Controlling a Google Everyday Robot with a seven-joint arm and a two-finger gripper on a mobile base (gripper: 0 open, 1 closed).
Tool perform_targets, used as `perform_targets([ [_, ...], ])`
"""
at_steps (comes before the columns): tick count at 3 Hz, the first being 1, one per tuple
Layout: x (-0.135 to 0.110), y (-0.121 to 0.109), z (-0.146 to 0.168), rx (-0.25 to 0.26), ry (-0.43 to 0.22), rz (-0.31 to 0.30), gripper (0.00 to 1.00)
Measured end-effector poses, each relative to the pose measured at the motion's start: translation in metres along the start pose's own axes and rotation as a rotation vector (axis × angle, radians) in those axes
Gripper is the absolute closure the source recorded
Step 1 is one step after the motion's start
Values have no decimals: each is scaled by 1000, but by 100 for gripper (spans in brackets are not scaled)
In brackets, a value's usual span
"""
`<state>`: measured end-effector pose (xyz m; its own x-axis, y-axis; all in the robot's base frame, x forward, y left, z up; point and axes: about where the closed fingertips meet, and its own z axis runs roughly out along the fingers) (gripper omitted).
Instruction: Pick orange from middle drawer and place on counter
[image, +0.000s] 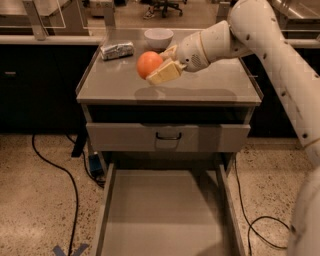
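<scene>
My cream two-finger gripper (161, 63) is clamped on the small round smooth orange fruit (148, 64), held over the flat grey metal counter (200, 86), apparently not touching it. The wide grey metal middle drawer (165, 215) stands open below. The fruit is probably light, firm, slick and prone to roll, so I'd grip across its widest middle. No readable writing or brands.

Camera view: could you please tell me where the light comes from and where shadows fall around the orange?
In the camera view, light falls from above: the orange, held in the gripper over the counter, is brightest on top, and a soft shadow lies on the counter just below it; the open middle drawer sits dimmer, its back in shade.
</scene>
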<state>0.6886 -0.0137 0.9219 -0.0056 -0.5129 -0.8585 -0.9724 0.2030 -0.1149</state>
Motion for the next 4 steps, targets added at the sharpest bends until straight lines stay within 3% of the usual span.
perform_targets([
  [2, 41, -54, 44, -6, 113, 85, 100],
  [3, 63, -63, 61, -17, 195, 121, 100],
  [4, 70, -63, 68, -19, 205, 133, 100],
])
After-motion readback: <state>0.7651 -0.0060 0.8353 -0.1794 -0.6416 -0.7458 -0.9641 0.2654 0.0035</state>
